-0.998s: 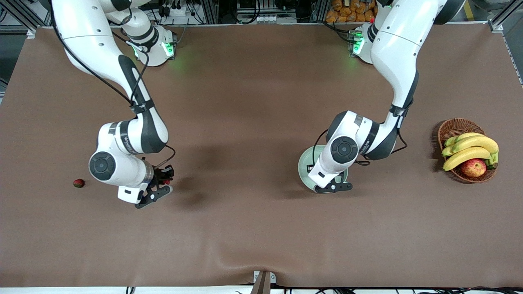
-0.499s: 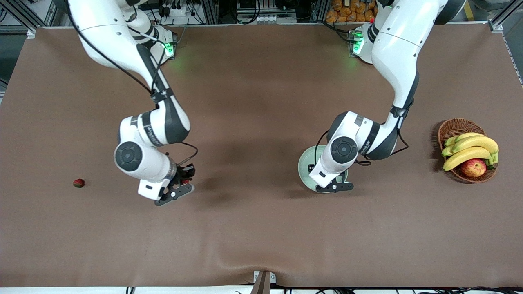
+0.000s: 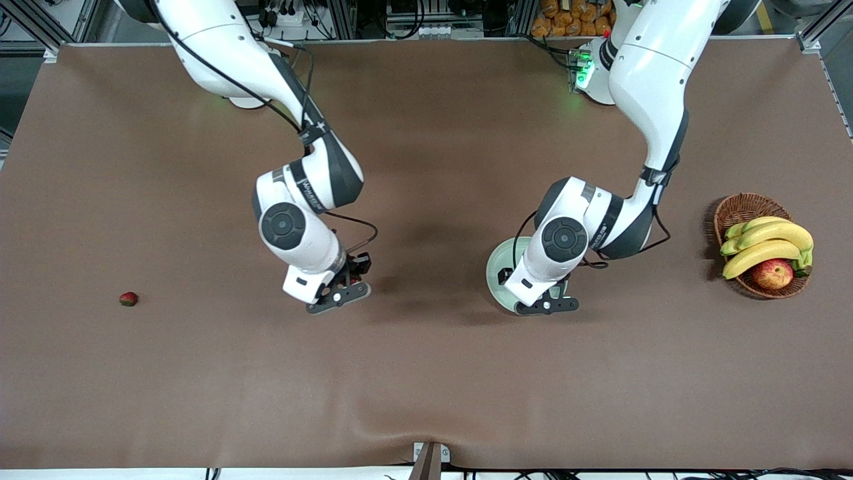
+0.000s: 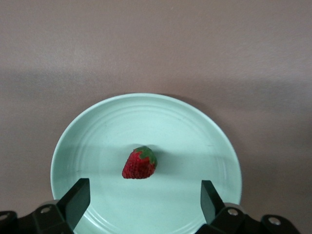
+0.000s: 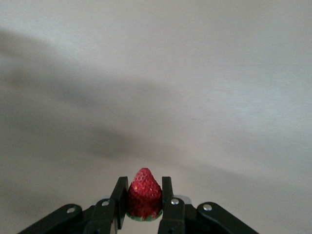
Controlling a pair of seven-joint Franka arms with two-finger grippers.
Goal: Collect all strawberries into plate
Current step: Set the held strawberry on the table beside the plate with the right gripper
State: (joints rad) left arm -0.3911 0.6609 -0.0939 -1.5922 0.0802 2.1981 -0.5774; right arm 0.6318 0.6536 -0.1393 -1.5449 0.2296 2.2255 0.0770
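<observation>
1. The left gripper [image 4: 141,200] hangs over the plate [image 3: 496,270], its fingers [image 4: 75,200] spread wide and holding nothing
2. One strawberry [image 4: 139,163] lies on its side near the middle of the plate, between the parted fingers in the left wrist view and touching neither
3. In the front view the left arm's wrist hides most of the plate; only part of its rim shows, and the berry inside is hidden there
4. The right gripper [image 5: 144,202] is up over bare tablecloth [image 3: 426,373], between the plate and the right arm's end of the table, its jaws clenched on a second strawberry [image 5: 144,194] with the red tip pointing out
5. A third strawberry [image 3: 128,299] sits alone on the cloth toward the right arm's end, well apart from the plate and both grippers
6. A wicker basket [image 3: 736,210] with bananas [image 3: 766,243] and an apple [image 3: 773,273] stands toward the left arm's end of the table, apart from the plate
</observation>
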